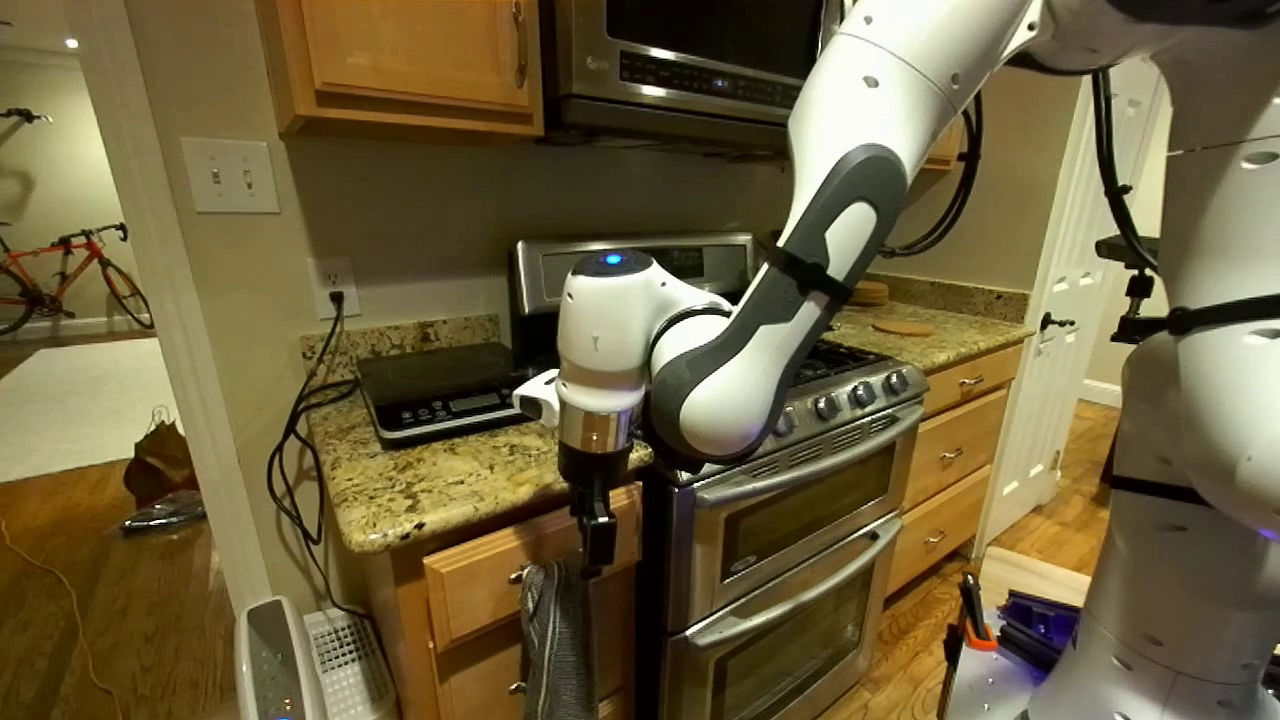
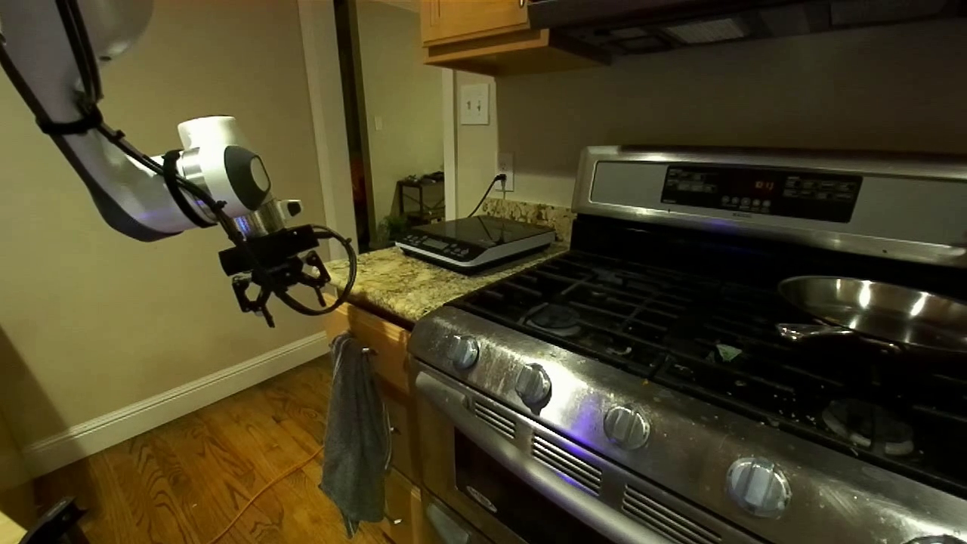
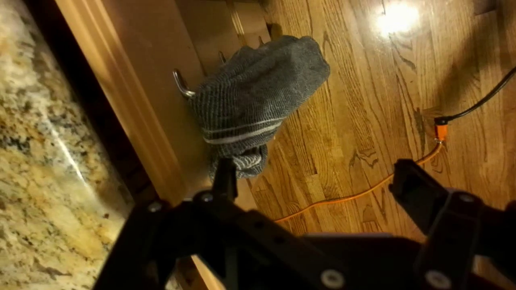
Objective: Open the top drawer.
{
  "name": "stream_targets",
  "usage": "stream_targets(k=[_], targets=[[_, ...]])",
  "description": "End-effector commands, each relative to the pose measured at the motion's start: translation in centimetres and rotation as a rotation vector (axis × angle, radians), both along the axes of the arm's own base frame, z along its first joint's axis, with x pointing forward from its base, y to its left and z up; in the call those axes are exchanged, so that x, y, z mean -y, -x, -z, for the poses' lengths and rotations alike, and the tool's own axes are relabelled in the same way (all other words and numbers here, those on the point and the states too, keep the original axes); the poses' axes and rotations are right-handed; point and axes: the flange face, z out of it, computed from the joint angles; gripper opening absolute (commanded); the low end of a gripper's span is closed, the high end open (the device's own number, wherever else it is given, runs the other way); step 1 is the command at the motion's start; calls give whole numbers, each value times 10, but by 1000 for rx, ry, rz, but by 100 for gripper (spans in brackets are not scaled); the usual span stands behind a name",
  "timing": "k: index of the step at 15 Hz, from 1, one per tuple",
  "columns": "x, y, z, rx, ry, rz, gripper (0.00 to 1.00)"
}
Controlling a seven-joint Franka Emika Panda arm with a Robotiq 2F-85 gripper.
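Note:
The top drawer [image 1: 475,590] has a flat honey-oak front under the granite counter, beside the stove. It also shows in an exterior view [image 2: 389,347] and in the wrist view [image 3: 155,92], where a dark gap lies between its top edge and the counter. A grey towel [image 3: 258,88] hangs over its metal handle [image 3: 181,83], covering part of it. My gripper [image 3: 316,177] is open and empty, pointing down in front of the drawer near its top. It shows in both exterior views [image 1: 598,545] [image 2: 295,302]. One finger overlaps the towel in the wrist view; contact cannot be told.
The granite counter [image 1: 450,470] overhangs the drawer and bears a black cooktop [image 1: 440,390]. The stove [image 2: 521,400] with bar-handled oven doors stands beside the drawer. An orange cord [image 3: 346,198] lies on the floor. A white appliance [image 1: 275,660] stands by the cabinet.

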Motion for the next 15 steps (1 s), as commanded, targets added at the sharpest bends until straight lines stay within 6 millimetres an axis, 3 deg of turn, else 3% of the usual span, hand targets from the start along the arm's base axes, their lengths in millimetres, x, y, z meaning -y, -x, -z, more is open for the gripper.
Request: stream_targets(k=[1,9,15], targets=[[5,-10,25,6,24,22,100],[2,-26,72,25,23,-66,100],[0,-28,74,15,38,-83,100]])
